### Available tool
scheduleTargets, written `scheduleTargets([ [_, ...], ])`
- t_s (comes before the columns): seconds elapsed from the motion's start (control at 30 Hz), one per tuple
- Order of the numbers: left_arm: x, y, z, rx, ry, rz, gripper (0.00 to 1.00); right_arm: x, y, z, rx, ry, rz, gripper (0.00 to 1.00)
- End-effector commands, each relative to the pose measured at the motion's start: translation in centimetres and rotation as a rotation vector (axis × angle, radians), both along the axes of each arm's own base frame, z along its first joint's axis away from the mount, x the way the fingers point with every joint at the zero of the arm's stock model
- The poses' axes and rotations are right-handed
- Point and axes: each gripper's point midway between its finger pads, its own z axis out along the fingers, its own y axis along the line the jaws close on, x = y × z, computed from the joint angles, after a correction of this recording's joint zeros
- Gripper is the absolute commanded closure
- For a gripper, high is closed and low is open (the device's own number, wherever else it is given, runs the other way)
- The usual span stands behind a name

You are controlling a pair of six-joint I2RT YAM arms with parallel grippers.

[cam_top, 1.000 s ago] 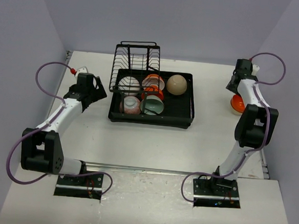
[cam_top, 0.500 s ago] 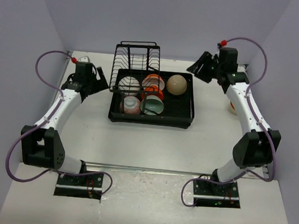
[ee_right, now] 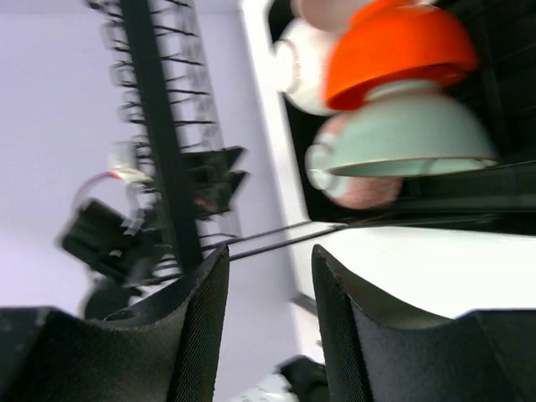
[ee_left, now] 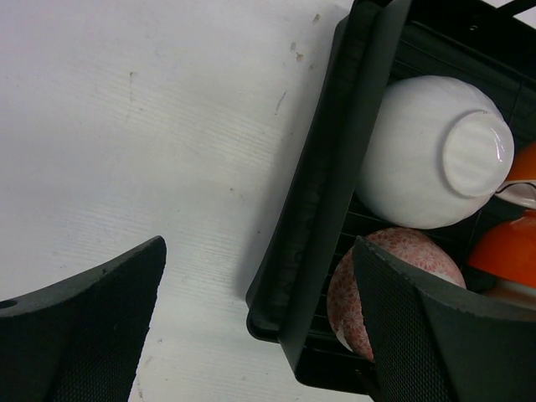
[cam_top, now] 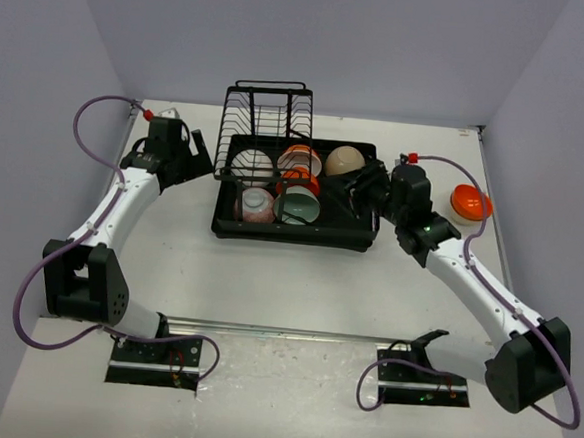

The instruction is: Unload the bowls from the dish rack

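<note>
The black dish rack [cam_top: 361, 234] stands at the table's middle, its upright wire section over its left half. In it are a white bowl [cam_top: 255, 163], an orange-and-white bowl [cam_top: 299, 160], a beige bowl [cam_top: 344, 162], a pink patterned bowl [cam_top: 254, 205] and a green bowl [cam_top: 298, 208]. One orange bowl [cam_top: 470, 201] sits on the table at the right. My left gripper [cam_top: 200, 158] is open and empty beside the rack's left rim [ee_left: 335, 167], near the upturned white bowl [ee_left: 431, 151] and the pink bowl [ee_left: 394, 260]. My right gripper [cam_top: 357, 191] is open and empty over the rack's right part.
The right wrist view is tilted and shows an orange bowl [ee_right: 398, 46] beside the green bowl [ee_right: 402, 134], with the wire uprights [ee_right: 159, 126] behind. Purple walls close in the table at the back and both sides.
My right arm has swung from the far right, away from the orange bowl on the table, over to the rack's right side. My left gripper has moved closer to the rack's left rim.
</note>
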Motion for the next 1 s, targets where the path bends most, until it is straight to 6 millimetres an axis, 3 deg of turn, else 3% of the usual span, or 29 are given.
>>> scheduleTargets([
  [0.0, 0.1, -0.3, 1.5, -0.002, -0.021, -0.015, 0.08, 2.6, -0.8, 3.6, 0.147, 0.007, -0.254, 0.54],
  [0.07, 0.0, -0.1, 1.5, 0.004, -0.017, -0.010, 0.07, 2.9, -0.5, 3.2, 0.160, 0.041, -0.303, 0.54],
  [0.2, -0.3, 0.3, 1.5, 0.016, -0.013, 0.010, 0.07, 3.9, 0.7, 0.5, 0.197, 0.159, -0.360, 0.53],
  [0.43, -0.7, 0.5, 0.7, -0.003, 0.017, 0.064, 0.07, 3.5, 2.4, -3.3, 0.210, 0.271, -0.416, 0.55],
  [0.7, -0.6, 1.1, 1.6, 0.008, -0.002, 0.108, 0.07, 3.1, 4.7, -4.3, 0.237, 0.361, -0.450, 0.56],
  [0.97, -1.1, 1.6, 2.5, 0.015, -0.027, 0.132, 0.06, 3.5, 5.1, -5.6, 0.205, 0.375, -0.495, 0.59],
])
